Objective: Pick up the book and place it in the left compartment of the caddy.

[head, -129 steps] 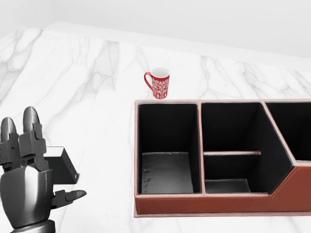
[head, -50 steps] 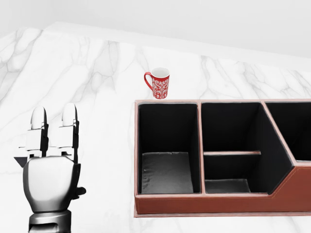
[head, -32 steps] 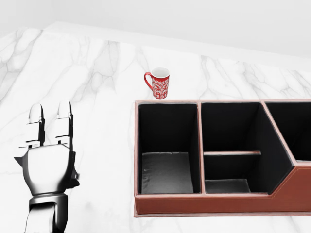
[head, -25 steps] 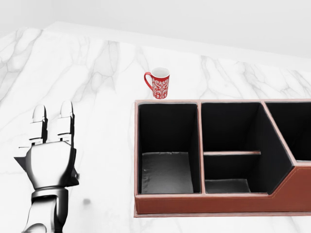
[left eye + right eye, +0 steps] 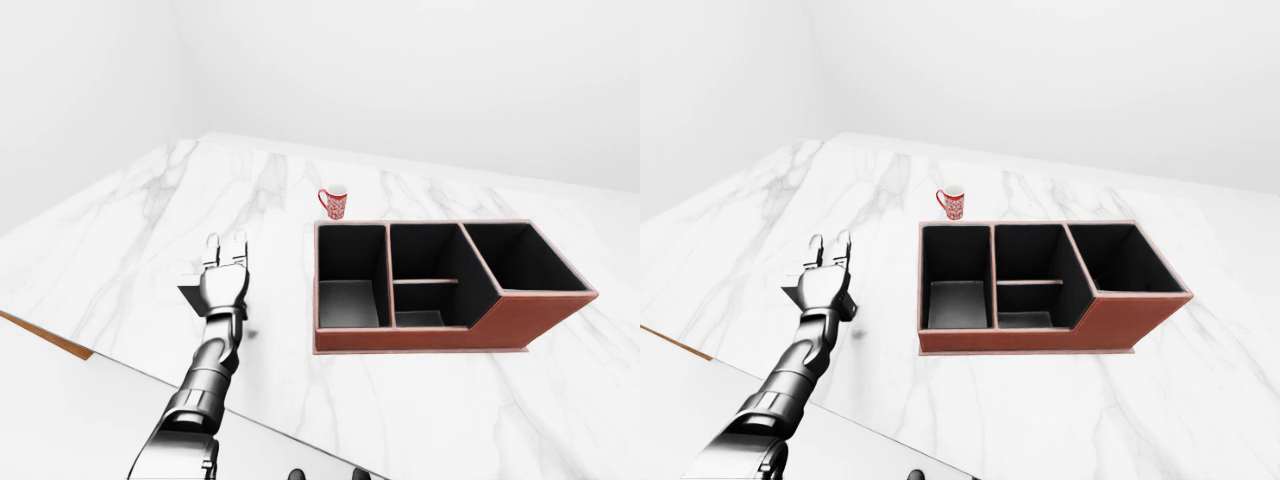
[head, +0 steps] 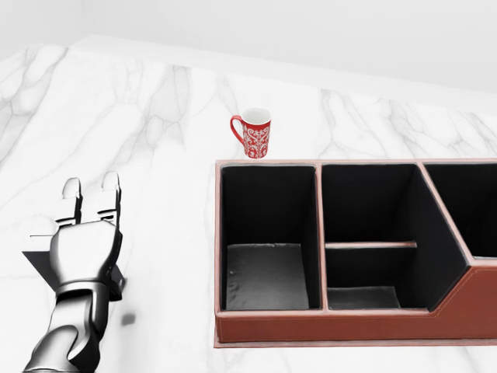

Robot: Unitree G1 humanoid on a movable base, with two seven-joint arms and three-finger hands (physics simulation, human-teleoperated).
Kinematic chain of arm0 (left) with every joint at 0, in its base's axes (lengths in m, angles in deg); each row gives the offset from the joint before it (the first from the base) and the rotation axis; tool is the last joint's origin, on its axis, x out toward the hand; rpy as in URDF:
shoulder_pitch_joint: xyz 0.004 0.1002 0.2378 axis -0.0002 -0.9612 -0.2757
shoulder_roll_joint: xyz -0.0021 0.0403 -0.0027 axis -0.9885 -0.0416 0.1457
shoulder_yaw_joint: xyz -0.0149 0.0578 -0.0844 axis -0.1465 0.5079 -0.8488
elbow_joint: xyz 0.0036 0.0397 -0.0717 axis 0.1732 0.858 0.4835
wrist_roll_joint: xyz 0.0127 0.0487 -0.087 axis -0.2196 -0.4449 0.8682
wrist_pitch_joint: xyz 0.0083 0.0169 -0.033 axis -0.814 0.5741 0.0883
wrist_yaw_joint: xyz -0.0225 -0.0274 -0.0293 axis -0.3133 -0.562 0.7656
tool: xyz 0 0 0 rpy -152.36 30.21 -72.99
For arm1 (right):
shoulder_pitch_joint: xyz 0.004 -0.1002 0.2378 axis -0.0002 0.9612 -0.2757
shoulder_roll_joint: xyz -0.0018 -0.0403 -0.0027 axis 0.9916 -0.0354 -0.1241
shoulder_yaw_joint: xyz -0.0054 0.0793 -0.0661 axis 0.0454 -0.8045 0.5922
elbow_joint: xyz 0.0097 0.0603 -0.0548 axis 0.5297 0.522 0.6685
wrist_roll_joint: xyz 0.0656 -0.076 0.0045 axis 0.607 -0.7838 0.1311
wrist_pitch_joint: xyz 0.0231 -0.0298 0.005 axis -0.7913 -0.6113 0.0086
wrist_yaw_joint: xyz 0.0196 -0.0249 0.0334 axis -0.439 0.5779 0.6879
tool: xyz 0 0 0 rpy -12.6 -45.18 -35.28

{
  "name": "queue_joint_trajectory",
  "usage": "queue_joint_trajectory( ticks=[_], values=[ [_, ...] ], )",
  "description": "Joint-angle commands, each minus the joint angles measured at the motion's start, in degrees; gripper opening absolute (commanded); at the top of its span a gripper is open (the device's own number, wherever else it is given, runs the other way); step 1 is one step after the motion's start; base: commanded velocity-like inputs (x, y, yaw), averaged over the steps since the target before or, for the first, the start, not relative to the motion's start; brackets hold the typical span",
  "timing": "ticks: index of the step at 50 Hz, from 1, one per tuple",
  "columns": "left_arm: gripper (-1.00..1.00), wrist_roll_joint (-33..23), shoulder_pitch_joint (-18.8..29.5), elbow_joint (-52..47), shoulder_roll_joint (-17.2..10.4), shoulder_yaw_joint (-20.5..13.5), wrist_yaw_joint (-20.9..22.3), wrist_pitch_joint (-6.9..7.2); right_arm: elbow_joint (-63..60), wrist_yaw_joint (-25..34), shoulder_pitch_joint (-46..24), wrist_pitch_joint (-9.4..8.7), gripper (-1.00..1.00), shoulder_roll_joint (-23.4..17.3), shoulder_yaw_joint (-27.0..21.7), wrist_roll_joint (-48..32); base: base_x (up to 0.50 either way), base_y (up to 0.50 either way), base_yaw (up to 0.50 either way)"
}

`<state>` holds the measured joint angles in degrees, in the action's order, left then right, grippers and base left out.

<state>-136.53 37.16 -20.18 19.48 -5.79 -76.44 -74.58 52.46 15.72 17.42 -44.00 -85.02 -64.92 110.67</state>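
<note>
White marble counter veined in grey fills the scene under plain pale walls; on it sits a long red-brown caddy with dark compartments, its left compartment holding nothing, and a red patterned mug stands just beyond the caddy's upper left corner in the head view. The left robot hand hovers over the counter well to the left of the caddy, back of the hand toward the camera, two fingers reaching up the picture; a pale slab with a dark lower edge pokes out at its left side — this looks to be the book, mostly hidden behind the palm. Whether the robot hand is closed on it cannot be told from these views, since the thumb and the contact faces are out of sight; the right robot hand is not in view. By my judgement the book is a small, stiff, fairly light thing with smooth covers that could slip in a three-fingered pinch; the safest hold is across its thickness near the spine, covers pressed shut so the pages do not fan. The compartment looks narrow and deep, so the book probably needs to go in edge-first — upright rather than flat.
</note>
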Motion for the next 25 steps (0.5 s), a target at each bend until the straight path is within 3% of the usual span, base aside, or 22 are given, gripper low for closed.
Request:
queue_joint_trajectory(
  ticks=[1,14,25],
  values=[
    [1.00,2.26,4.39,8.86,-1.31,0.32,0.00,0.00,-0.23,0.06,0.06,0.00,1.00,0.03,0.00,0.00,0.00,0.00,0.00],
    [1.00,5.54,6.98,14.51,-4.36,0.02,0.00,0.00,-0.40,0.27,0.04,0.00,1.00,0.13,0.00,-0.13,0.00,0.00,0.00],
    [1.00,6.26,8.45,17.15,-5.23,0.30,0.00,0.00,-0.05,0.58,-0.26,0.00,1.00,0.12,0.00,-0.57,0.00,0.00,0.00]
  ],
)
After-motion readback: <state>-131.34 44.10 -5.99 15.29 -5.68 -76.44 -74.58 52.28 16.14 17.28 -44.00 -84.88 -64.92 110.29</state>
